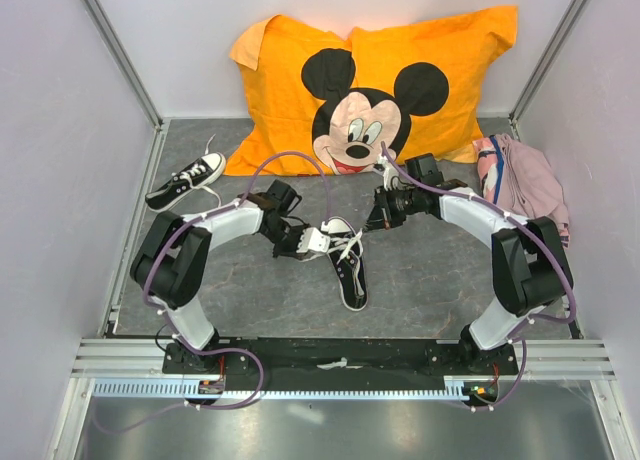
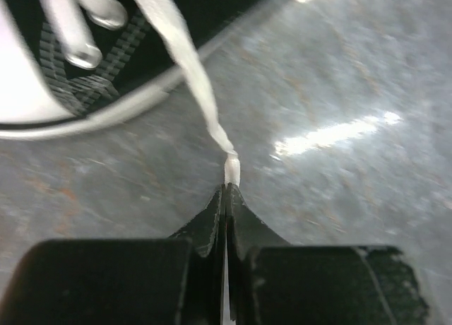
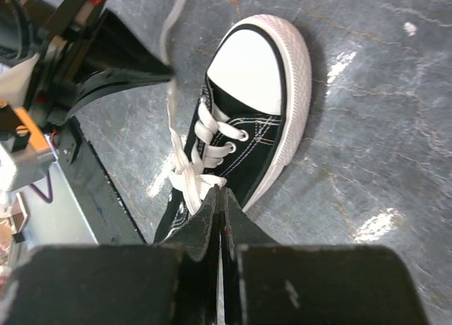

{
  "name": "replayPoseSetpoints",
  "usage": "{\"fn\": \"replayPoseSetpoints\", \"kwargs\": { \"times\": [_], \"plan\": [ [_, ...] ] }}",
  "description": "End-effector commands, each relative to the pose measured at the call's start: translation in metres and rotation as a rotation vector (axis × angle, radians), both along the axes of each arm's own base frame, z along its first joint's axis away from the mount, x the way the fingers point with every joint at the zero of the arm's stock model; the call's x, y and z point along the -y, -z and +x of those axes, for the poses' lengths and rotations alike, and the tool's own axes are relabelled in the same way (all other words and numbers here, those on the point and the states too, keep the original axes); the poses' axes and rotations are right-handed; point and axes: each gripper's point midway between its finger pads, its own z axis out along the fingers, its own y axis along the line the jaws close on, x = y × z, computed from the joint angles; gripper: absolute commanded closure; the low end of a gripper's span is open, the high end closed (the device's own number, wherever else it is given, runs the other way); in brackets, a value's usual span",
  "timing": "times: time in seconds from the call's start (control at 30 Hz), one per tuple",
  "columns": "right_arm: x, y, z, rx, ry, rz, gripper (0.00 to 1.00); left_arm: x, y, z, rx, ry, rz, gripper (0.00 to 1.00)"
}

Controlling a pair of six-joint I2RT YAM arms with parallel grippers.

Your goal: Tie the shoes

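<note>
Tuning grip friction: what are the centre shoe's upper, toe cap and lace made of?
Upper: matte black woven fabric, likely canvas; white stitching shows.
Toe cap: smooth white, probably rubber, with a textured edge band.
Lace: flat white woven textile, limp, twisted near its end.

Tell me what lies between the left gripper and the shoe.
A white lace, pinched in the shut left gripper, runs to the shoe over bare table; the left wrist view shows it.

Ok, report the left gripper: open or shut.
Shut on the flat white lace: the left gripper's black fingers meet around it.
</note>
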Motion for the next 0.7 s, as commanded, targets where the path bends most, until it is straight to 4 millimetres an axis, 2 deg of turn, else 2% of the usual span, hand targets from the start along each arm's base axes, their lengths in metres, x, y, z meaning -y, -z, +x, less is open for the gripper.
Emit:
{"fn": "replayPoseSetpoints", "kwargs": {
  "times": [0.0, 0.27, 0.67],
  "plan": [
    [0.005, -0.016, 0.013, 0.105, 0.016, -0.022, 1.0, -0.016, -0.007, -0.023, -0.019, 0.034, 0.003, 0.98],
    [0.016, -0.021, 0.027, 0.16, 0.06, -0.061, 1.0, -0.025, -0.004, -0.028, -0.022, 0.026, 0.014, 0.99],
    [0.04, -0.018, 0.039, 0.215, 0.126, -0.134, 1.0, -0.035, 0.003, -0.03, -0.016, 0.019, 0.022, 0.98]
  ]
}}
